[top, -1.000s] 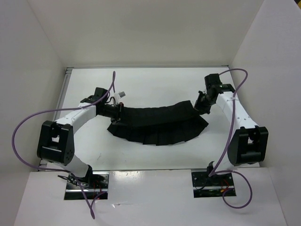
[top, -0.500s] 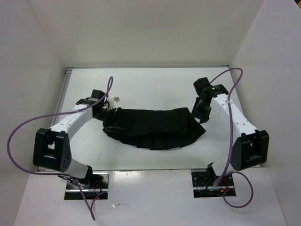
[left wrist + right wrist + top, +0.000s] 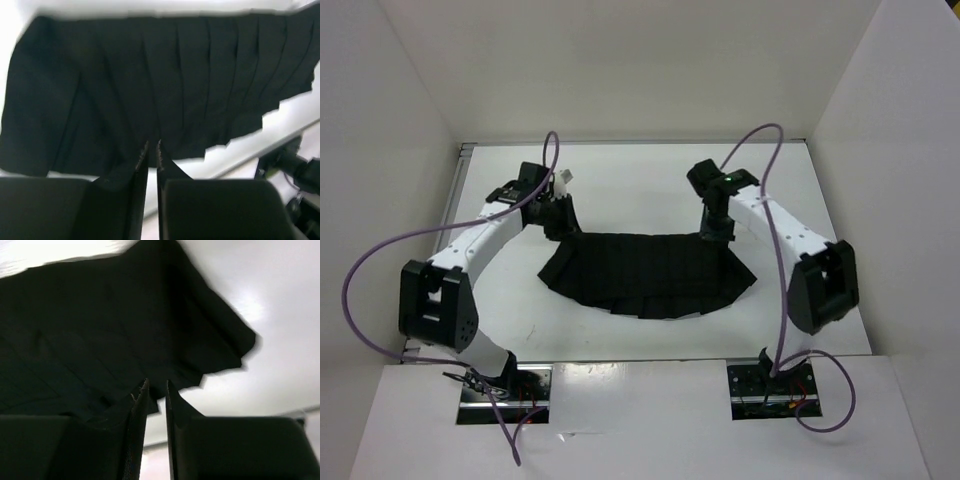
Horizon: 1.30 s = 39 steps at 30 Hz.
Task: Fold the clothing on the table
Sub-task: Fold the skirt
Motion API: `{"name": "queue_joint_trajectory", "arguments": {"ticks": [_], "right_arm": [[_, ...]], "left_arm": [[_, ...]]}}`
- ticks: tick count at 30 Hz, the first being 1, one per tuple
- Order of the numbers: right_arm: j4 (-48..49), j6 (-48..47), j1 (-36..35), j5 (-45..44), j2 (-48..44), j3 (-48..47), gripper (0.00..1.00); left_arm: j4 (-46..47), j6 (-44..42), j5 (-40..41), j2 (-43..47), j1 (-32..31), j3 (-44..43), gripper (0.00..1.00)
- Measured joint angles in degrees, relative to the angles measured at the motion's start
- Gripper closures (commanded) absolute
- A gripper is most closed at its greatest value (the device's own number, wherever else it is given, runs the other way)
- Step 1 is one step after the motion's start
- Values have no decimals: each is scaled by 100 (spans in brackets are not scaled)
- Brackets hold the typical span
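On the counter, skirt spread flat, we note left gripper and right gripper over its far corners, both narrow, empty.

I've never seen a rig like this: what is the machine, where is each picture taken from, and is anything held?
These are two robot arms bolted at the near edge of a white table. The wide picture looks down from above and behind them. The other two come from a camera on each wrist, showing that arm's own dark fingers. A black pleated skirt lies spread on the table. The left end effector and the right end effector hover at its far corners, fingers slightly apart, gripping nothing.
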<state>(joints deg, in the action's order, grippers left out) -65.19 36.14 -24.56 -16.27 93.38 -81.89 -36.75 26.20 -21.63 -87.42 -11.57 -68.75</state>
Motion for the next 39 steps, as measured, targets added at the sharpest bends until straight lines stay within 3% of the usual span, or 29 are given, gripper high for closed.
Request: {"name": "queue_joint_trajectory", "arguments": {"ticks": [6,14,21,23,25,27,34,39], "right_arm": [[1049,-101,-205,507,1045,229,76],[1495,-295,-127,1001,1958,411,76],[1576,-629,385,1239,2406,-354,73],[1797,-734,562,1196,2433,-498,63],[1941,-855,699,1176,2319,-551,46],[1958,-960,804,1189,2096,-551,40],[1974,-1272,933,1154,970,-494,37],[2011,-1381,1045,1034,946,-72,37]], "left_arm": [[793,275,107,-1217,-177,-101,88],[1095,525,273,-2162,-269,-22,89],[1067,560,496,-2828,-273,-1141,89],[1060,555,540,-2966,-273,-1419,89],[1056,553,568,-3045,-273,-1611,89],[1062,551,595,-3067,-273,-1716,88],[1029,551,538,-3064,-273,-1735,87],[1029,551,505,-3064,-273,-1705,87]]}}
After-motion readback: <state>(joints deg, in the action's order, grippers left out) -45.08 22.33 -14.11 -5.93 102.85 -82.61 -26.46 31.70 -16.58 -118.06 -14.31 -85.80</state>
